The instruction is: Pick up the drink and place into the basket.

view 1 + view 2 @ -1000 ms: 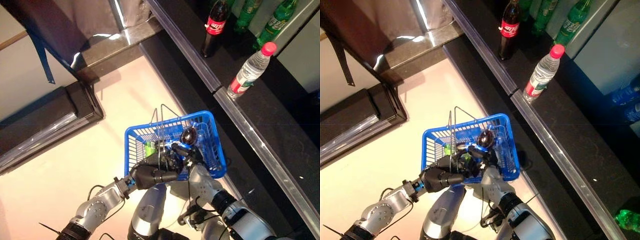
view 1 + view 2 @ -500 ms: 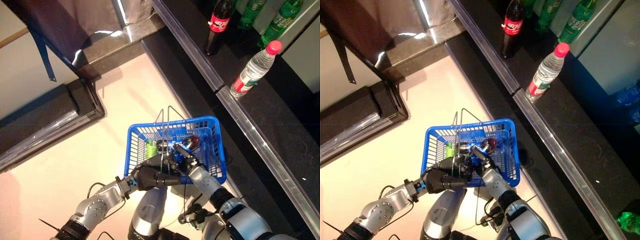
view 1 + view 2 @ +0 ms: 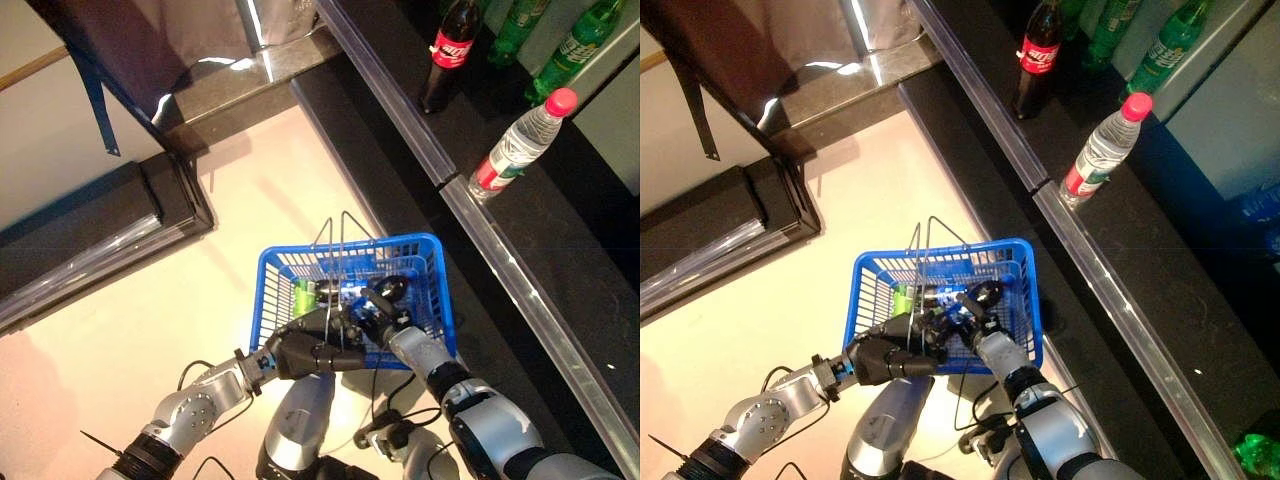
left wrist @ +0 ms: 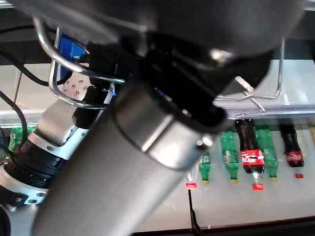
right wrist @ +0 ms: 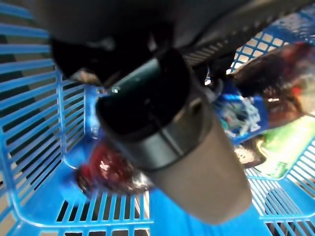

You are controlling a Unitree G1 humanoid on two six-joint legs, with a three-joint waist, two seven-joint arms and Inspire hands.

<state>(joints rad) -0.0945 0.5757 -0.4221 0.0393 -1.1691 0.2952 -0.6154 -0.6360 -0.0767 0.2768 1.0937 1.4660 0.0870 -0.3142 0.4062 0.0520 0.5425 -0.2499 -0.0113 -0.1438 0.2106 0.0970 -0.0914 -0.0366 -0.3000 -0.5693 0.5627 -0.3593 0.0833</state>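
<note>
Right hand (image 3: 385,315) inside basket (image 3: 268,290) (reaching down)

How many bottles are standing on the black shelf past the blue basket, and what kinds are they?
Cola bottles: 2
Water bottle: 1
Green bottles: 3
Total: 6
A green bit in the right eye view's lower corner is too cut off to count.

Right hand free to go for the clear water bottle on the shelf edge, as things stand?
Probably not directly: the right hand is down inside the blue basket, and the water bottle stands far off on the shelf; no obstacle shows between them.
</note>
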